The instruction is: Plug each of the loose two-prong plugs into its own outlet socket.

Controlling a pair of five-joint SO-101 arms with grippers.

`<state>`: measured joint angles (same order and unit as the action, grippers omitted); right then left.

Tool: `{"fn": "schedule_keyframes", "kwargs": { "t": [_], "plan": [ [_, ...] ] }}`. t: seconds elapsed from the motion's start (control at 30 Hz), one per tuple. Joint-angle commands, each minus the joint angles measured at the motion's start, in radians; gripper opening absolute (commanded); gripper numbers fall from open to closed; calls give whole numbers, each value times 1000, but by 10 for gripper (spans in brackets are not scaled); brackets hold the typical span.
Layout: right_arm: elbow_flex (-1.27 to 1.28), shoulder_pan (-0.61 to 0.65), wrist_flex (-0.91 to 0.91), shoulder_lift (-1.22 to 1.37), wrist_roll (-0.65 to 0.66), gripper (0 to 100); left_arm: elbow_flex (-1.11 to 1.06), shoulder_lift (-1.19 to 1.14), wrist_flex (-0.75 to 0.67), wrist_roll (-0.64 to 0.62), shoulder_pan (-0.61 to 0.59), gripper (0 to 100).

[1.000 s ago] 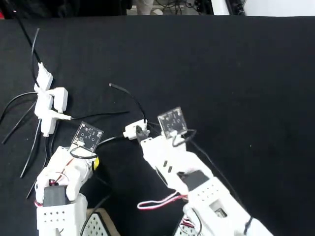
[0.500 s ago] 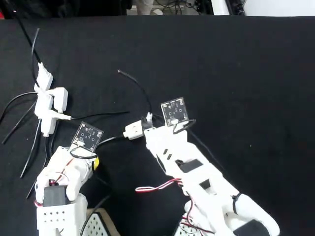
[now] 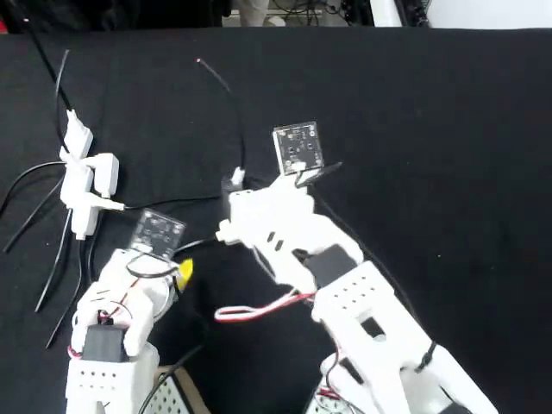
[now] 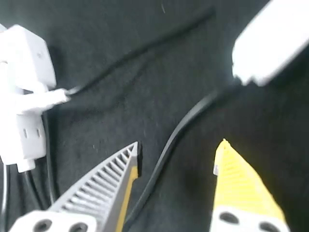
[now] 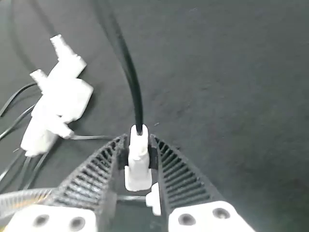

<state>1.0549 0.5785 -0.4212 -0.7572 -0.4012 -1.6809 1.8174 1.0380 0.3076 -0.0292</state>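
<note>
Right wrist view: the right gripper (image 5: 136,145) is clamped on a white two-prong plug (image 5: 137,166), whose black cord (image 5: 129,77) runs out ahead over the black table (image 5: 231,72). The cluster of white outlet sockets (image 5: 60,96) lies well apart from it, toward the table's left side in the high view. The left gripper (image 4: 179,145) hovers with its 2 fingers spread wide, 1 on either side of a second cord (image 4: 159,166). That cord leads to a white connector (image 4: 273,41).

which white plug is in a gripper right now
The plug with the black cord, clamped in the right gripper. The other white plugs and sockets lie on the table, ungripped.
</note>
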Motion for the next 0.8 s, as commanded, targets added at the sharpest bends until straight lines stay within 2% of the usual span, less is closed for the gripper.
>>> {"fn": "schedule_keyframes", "kwargs": {
  "t": [0.0,0.2,0.4,0.67,0.77],
  "plan": [
    [-39,20,3,-56,-31,12,59,8,-55,-140,24,258],
    [97,25,130,-131,-32,12,143,8,-84,-265,151,258],
    [147,26,157,-160,-34,12,68,8,-230,-278,285,258],
    [117,75,40,-160,-26,11,53,8,-269,-278,283,258],
    [94,75,-28,-160,-26,11,61,8,-270,-278,245,258]
  ]
}}
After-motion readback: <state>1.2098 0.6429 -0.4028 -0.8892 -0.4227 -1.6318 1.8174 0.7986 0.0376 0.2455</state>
